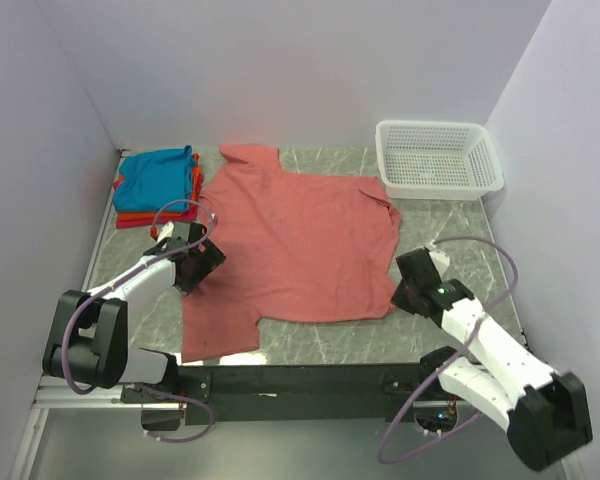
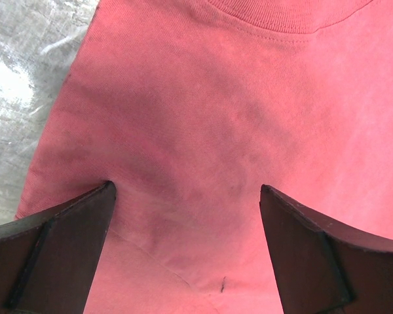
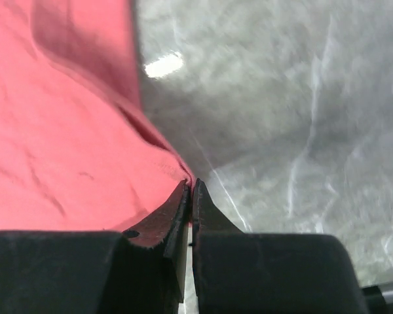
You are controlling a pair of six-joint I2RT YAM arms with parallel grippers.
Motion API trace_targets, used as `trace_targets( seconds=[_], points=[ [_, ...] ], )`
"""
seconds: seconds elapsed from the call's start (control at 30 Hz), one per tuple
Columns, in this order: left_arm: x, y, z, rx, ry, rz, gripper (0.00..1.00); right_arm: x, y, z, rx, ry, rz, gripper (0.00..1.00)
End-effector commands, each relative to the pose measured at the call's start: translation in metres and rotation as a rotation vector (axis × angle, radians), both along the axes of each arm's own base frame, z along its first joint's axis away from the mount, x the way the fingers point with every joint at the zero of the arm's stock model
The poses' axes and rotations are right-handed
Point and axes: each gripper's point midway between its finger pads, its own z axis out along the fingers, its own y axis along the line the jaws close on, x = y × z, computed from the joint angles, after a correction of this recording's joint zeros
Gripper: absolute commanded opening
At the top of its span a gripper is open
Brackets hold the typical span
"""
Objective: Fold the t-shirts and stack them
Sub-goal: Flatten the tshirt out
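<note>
A large salmon-pink t-shirt [image 1: 300,240] lies spread flat across the middle of the table. My left gripper [image 1: 202,262] hovers over its left side, jaws wide open with only cloth [image 2: 209,118] beneath them; the ribbed collar [image 2: 295,16] shows at the top of the left wrist view. My right gripper [image 1: 405,290] is at the shirt's near right edge, shut, with a pinch of the pink hem [image 3: 177,171] caught at its tips [image 3: 191,184]. A folded teal-blue t-shirt [image 1: 155,175] tops a stack at the back left, with orange and red ones [image 1: 145,215] under it.
A white mesh basket [image 1: 438,158] stands at the back right corner. Grey marbled tabletop [image 3: 281,131] shows to the right of the shirt. White walls close in the left, back and right sides.
</note>
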Motion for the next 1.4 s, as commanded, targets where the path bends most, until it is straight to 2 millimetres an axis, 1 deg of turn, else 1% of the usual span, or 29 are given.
trace_targets(
  seconds=[0.0,0.03,0.07,0.1,0.13,0.2,0.23,0.27,0.3,0.33,0.37,0.4,0.43,0.5,0.6,0.63,0.7,0.73,0.77,0.8,0.83,0.93,1.0,1.1,1.13,1.23,1.3,1.33,1.37],
  points=[
    [-0.034,0.011,-0.02,0.035,0.136,0.022,0.99,-0.013,-0.005,-0.001,0.068,-0.019,-0.077,0.03],
    [-0.033,0.012,-0.015,0.033,0.121,0.026,1.0,-0.015,-0.004,0.002,0.096,-0.028,-0.097,0.05],
    [-0.034,0.012,-0.013,0.033,0.119,0.028,0.99,-0.018,-0.004,-0.003,0.113,-0.02,-0.121,0.06],
    [-0.034,0.012,-0.01,0.03,0.111,0.031,0.99,-0.021,0.001,-0.004,0.156,-0.011,-0.15,0.06],
    [-0.032,0.012,-0.005,0.024,0.092,0.035,0.99,-0.029,-0.001,-0.008,0.164,0.01,-0.178,0.06],
    [-0.034,0.012,-0.003,0.02,0.089,0.04,0.99,-0.036,-0.002,-0.013,0.193,0.029,-0.237,0.05],
    [-0.033,0.012,0.001,0.014,0.076,0.046,0.99,-0.048,-0.005,-0.02,0.191,0.06,-0.257,0.04],
    [-0.033,0.011,0.003,0.013,0.073,0.047,0.99,-0.056,-0.006,-0.025,0.202,0.08,-0.274,0.04],
    [-0.037,0.012,0.002,0.015,0.087,0.052,0.99,-0.06,-0.004,-0.025,0.24,0.07,-0.3,0.02],
    [-0.034,0.012,0.006,0.014,0.078,0.054,0.99,-0.07,-0.003,-0.031,0.255,0.099,-0.302,0.02],
    [-0.036,0.013,0.006,0.015,0.083,0.057,1.0,-0.072,0.001,-0.032,0.289,0.096,-0.312,0.02],
    [-0.037,0.013,0.006,0.014,0.089,0.061,0.99,-0.07,0.005,-0.029,0.342,0.06,-0.325,0.03],
    [-0.035,0.013,0.008,0.017,0.087,0.064,0.99,-0.073,0.008,-0.032,0.366,0.065,-0.331,0.03],
    [-0.035,0.014,0.01,0.02,0.088,0.069,0.99,-0.073,0.01,-0.03,0.41,0.044,-0.354,0.03],
    [-0.035,0.017,0.017,0.031,0.087,0.083,0.99,-0.072,0.009,-0.032,0.4,0.047,-0.361,0.07],
    [-0.039,0.018,0.018,0.037,0.102,0.086,0.99,-0.069,0.008,-0.028,0.393,0.036,-0.36,0.08],
    [-0.044,0.021,0.023,0.041,0.109,0.108,0.99,-0.066,0.005,-0.028,0.354,0.043,-0.352,0.08],
    [-0.046,0.021,0.025,0.039,0.112,0.114,0.99,-0.061,0.006,-0.024,0.357,0.027,-0.34,0.08],
    [-0.055,0.024,0.025,0.051,0.144,0.125,0.99,-0.059,0.006,-0.023,0.343,0.027,-0.328,0.08],
    [-0.059,0.025,0.027,0.046,0.155,0.15,0.99,-0.059,0.005,-0.025,0.327,0.043,-0.324,0.08],
    [-0.066,0.026,0.028,0.046,0.171,0.157,0.99,-0.054,0.007,-0.023,0.328,0.033,-0.314,0.08],
    [-0.086,0.025,0.028,0.033,0.225,0.155,0.99,-0.049,0.01,-0.024,0.319,0.036,-0.284,0.07],
    [-0.099,0.016,0.022,-0.022,0.243,0.121,0.99,-0.047,0.012,-0.026,0.314,0.042,-0.272,0.07],
    [-0.11,0.003,0.011,-0.092,0.251,0.053,0.99,-0.044,0.015,-0.028,0.321,0.045,-0.255,0.07],
    [-0.115,-0.01,0.01,-0.141,0.26,0.008,0.99,-0.044,0.016,-0.028,0.322,0.045,-0.251,0.06],
    [-0.132,-0.027,0.011,-0.159,0.273,-0.048,0.98,-0.044,0.015,-0.03,0.314,0.045,-0.243,0.06],
    [-0.139,-0.033,0.014,-0.16,0.29,-0.062,0.97,-0.043,0.015,-0.03,0.311,0.042,-0.238,0.06],
    [-0.148,-0.03,0.013,-0.121,0.32,-0.064,0.96,-0.043,0.015,-0.029,0.309,0.038,-0.236,0.06],
    [-0.152,-0.028,0.014,-0.102,0.33,-0.066,0.95,-0.043,0.014,-0.029,0.307,0.037,-0.237,0.06]
  ],
)
